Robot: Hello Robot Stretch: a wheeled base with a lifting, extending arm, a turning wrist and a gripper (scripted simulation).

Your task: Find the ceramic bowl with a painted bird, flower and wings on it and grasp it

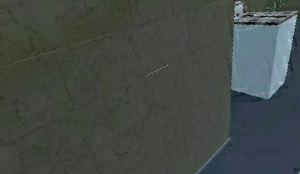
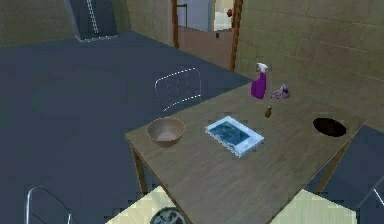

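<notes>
Forward view: mostly a dark tiled wall (image 1: 79,97), close and slanting away to the right. Past its end, a strip of dark blue floor (image 1: 297,131) and a pale counter (image 1: 264,51) with a small plant on top.

Arm side view: a wooden table (image 2: 290,170) set cornerwise and near, with a wire chair (image 2: 178,88) at its far-left edge.

On or beside the table, by size:
- flat blue-and-white book or tray (image 2: 235,134), near the middle
- tan bowl (image 2: 166,130), upright near the left corner, just beside the flat thing and apart from it
- dark round dish (image 2: 329,126), well apart toward the right
- purple spray bottle (image 2: 260,80), upright at the far edge
- greyish round thing (image 2: 167,216), patterned, off the table's near-left edge and cut by the bottom edge; perhaps a bowl

Likeliest target is the greyish round thing, which looks patterned. No painted bird, flower or wings can be made out on it, so not confirmed; the dark dish and the tan bowl stay as fallbacks.

Gripper state: cannot tell.

Step in hand, as judged: finding is nearly done, lining up for the reach is not.

To do it well:
- Creep the base forward only a little, so the arm's line meets the bowl. Mind the wall ahead.
- Raise the arm above rim height before extending.
- Come in beside the near table edge, keeping clear of the chair and the flat thing.
- Lower onto the rim rather than the middle — a shallow bowl slides if nudged sideways.
- Check for the painted pattern before committing.
</notes>
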